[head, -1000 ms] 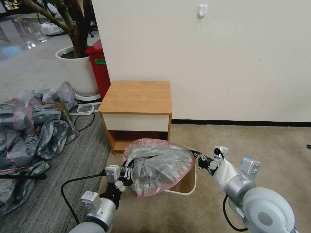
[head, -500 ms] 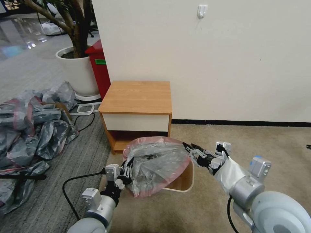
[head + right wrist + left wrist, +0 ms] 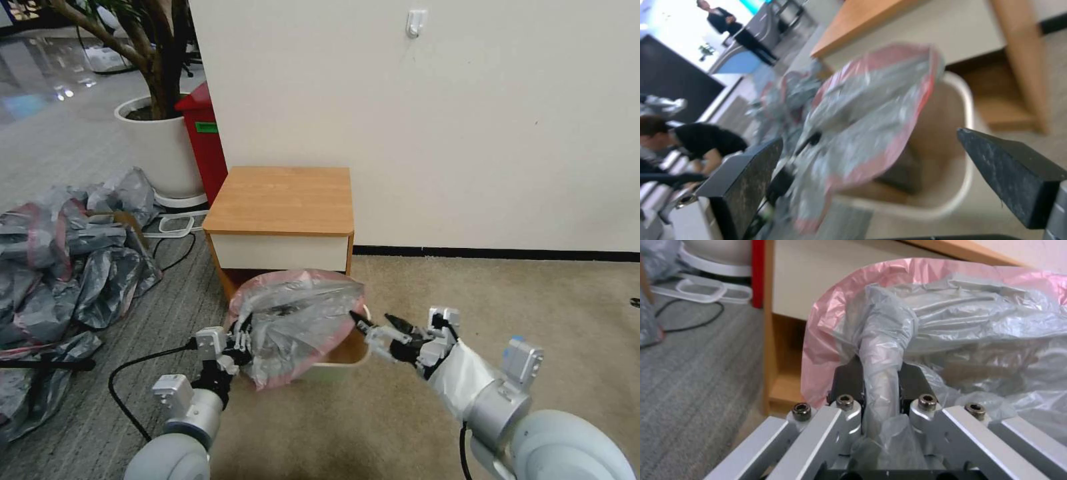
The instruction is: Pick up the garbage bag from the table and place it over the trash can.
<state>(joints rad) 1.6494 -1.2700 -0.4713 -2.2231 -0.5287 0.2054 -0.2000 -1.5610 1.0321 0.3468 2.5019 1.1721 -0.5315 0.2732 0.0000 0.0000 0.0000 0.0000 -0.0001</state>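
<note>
Garbage bag (image 3: 293, 320): thin, crinkled grey film with pink rim band, billowed over the trash can (image 3: 347, 357). Left gripper (image 3: 241, 341) is clenched on a bunched fold at the bag's near-left edge. Right gripper (image 3: 373, 323), fingers spread and released, sits just beside the bag's opposite rim.

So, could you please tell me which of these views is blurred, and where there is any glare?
Right wrist view: smeared, the garbage bag and trash can soft beyond the open right gripper. Left wrist view: crisp, the left gripper pinching a fold of bag. Head view: sharp, with glare on the shiny floor.
</note>
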